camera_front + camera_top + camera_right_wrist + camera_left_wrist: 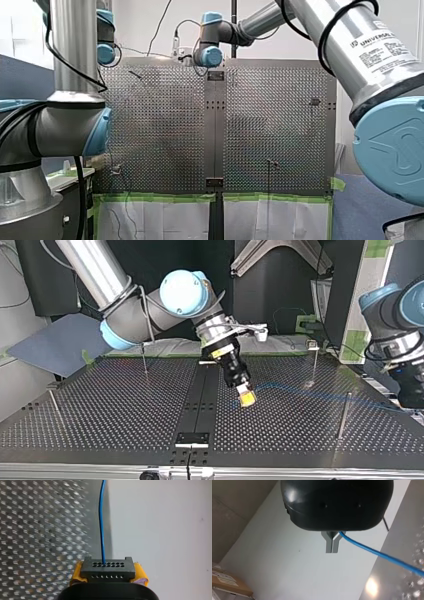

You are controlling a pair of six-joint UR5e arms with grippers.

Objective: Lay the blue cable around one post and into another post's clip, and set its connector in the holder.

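Our right gripper (246,399) sits at the centre of the top view, tilted down over the perforated table (125,410). Its yellow pads are clamped on the two sides of the black connector (107,570), with the hole face pointing away from the wrist. The blue cable (374,551) leaves the connector straight ahead of that gripper. Its long axis runs across the right half of the top view to our left gripper (331,545) at the right edge, whose metal fingers are pinched together on the cable. The span looks lifted and fairly taut, not yet wrapped on anything. It passes close by the foot of the upper-right post (315,365) and crosses the lower-right post (344,415); we cannot tell on which side of either. We judge that side to be what the coming move turns on. Our left arm is nearer the lower-right post, but the right is nearer the upper-right one and has the connector end. We cannot pick out the holder.
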